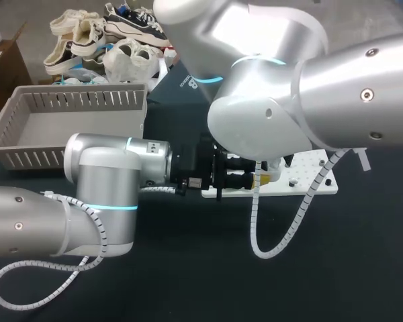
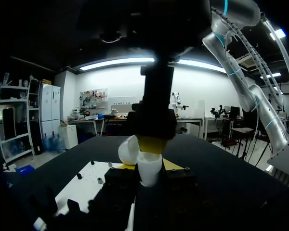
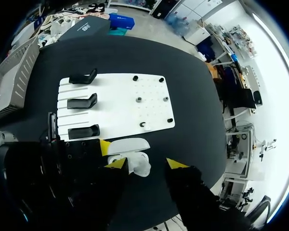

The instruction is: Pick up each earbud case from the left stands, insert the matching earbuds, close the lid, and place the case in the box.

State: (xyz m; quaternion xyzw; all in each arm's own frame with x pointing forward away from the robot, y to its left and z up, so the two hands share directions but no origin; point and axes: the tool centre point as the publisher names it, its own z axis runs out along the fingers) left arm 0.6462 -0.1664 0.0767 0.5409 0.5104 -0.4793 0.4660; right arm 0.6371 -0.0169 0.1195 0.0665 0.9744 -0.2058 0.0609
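Black table [image 1: 188, 282], mid-frame: my left gripper [image 2: 149, 168] clamps an open earbud case [image 3: 130, 150].
Right gripper [image 3: 146, 164] spread above it; box [image 1: 27, 159], upper left, holds none yet.

No text, number or sign could be read in any view. A small white mark was seen on the dark case [image 1: 183, 90] behind the grey basket [image 1: 27, 107] in the head view, but it was too small to be made out. Small pale labels [image 1: 195, 182] were seen on the black wrist housing of the left arm [image 1: 107, 174]. Their print could not be told either.
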